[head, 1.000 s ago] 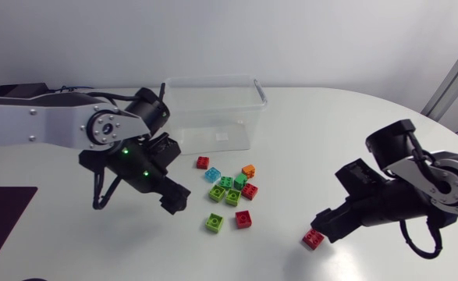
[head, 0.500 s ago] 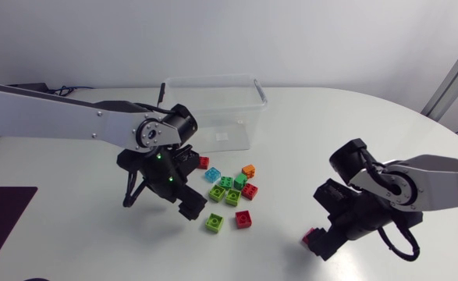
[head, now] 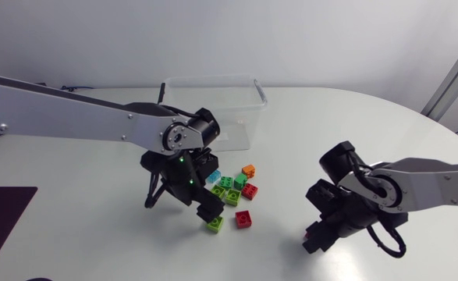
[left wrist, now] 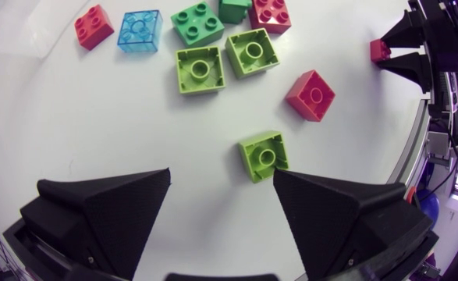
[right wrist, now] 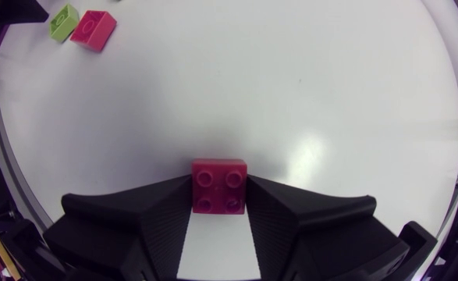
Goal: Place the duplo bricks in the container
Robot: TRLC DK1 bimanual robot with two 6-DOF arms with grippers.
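Several duplo bricks lie in a loose pile (head: 236,187) in front of the clear plastic container (head: 213,105). My left gripper (head: 207,209) hovers open over the pile's near edge. In the left wrist view a light green brick (left wrist: 264,154) lies just ahead of the open left gripper (left wrist: 222,178), close to one finger. A red brick (left wrist: 310,94) sits a little beyond it. My right gripper (head: 313,236) is low on the table, apart from the pile. It is shut on a dark red brick (right wrist: 219,186), with a finger against each side.
Beyond the light green brick lie two more light green bricks (left wrist: 199,69), a green one (left wrist: 198,22), a blue one (left wrist: 139,27) and a red one (left wrist: 94,25). A red brick (head: 248,169) lies nearest the container. The container stands at the back of the table.
My left arm has swung right and forward, from beside the container to over the pile's near edge. My right gripper has closed on the dark red brick.
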